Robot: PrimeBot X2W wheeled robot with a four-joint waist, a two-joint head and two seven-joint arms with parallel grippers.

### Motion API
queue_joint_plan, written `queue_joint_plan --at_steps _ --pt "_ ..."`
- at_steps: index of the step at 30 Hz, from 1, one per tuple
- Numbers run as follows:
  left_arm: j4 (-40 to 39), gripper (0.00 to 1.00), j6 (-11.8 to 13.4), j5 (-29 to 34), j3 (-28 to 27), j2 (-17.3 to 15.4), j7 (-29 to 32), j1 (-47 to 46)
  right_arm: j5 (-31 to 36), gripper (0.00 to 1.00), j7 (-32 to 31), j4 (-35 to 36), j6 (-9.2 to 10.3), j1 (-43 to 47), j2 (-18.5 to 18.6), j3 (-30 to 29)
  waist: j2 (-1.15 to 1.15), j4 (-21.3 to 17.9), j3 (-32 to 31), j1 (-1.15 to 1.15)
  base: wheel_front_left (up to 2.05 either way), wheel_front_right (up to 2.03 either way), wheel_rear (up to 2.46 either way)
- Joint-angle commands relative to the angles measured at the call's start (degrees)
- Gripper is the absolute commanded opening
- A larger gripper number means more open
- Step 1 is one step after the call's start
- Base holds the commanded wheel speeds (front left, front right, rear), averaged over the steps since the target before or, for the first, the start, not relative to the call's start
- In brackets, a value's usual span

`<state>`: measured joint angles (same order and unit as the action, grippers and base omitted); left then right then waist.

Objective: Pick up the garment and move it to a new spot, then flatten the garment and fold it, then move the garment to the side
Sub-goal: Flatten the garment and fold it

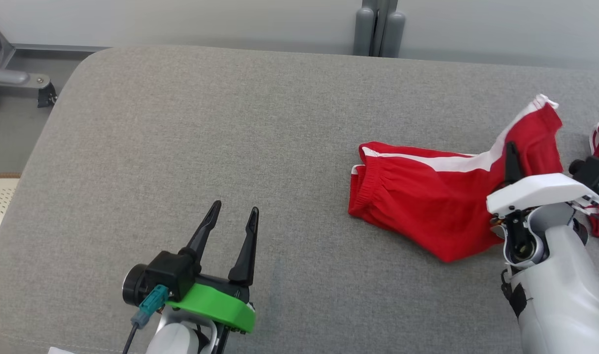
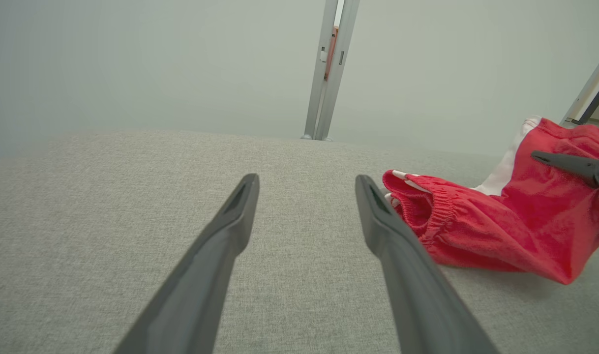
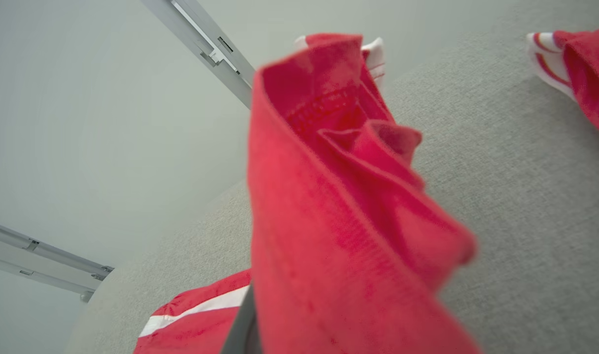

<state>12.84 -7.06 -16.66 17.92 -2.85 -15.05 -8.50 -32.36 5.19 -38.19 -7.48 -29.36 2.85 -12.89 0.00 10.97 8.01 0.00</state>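
The right claw pinched one leg of the red shorts, raised while the rest lay on the table; the left claw hung open, spare.

Wide-spread left end effector near crumpled red garment

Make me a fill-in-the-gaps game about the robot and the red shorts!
1. The shorts are red with a ____ stripe.
2. The left gripper is ____, with nothing between its fingers.
3. The right gripper is ____ on the shorts.
4. The shorts lie on a soft ____ table.

Missing words: white, open, shut, grey.
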Motion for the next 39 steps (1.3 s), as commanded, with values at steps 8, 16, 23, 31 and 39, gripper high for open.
queue_joint_plan --at_steps 8,16,23,31,39 --pt "0.7 1.0 -0.3 0.6 -0.4 -0.1 -0.1 1.8 -5.1 0.0 1.1 7.7 -0.01 3.9 0.2 14.4 0.0 1.7 -1.8 0.0 0.0 0.0 0.0" --pt "0.7 1.0 -0.3 0.3 -0.3 -0.1 -0.1 2.2 -7.0 0.0 0.5 9.2 -0.01 5.6 0.1 22.0 0.0 3.0 -2.3 0.0 0.0 0.0 0.0" --pt "0.7 1.0 -0.3 0.1 -0.3 -0.1 -0.1 2.4 -7.9 1.0 1.2 7.1 -0.02 4.6 0.1 27.5 0.0 4.0 -2.4 0.0 0.0 0.0 0.0" --pt "0.6 1.0 -0.2 -0.1 -0.2 -0.1 -0.1 2.2 -11.1 1.0 1.2 5.1 -0.01 3.3 0.1 36.4 0.0 4.5 -1.9 0.0 0.0 0.0 0.0" --pt "0.7 1.0 0.1 -0.2 -0.9 -0.1 -0.1 2.7 -15.9 1.0 -2.2 2.5 -0.01 2.5 0.2 43.5 0.0 3.3 -2.4 0.0 0.0 0.0 0.0"
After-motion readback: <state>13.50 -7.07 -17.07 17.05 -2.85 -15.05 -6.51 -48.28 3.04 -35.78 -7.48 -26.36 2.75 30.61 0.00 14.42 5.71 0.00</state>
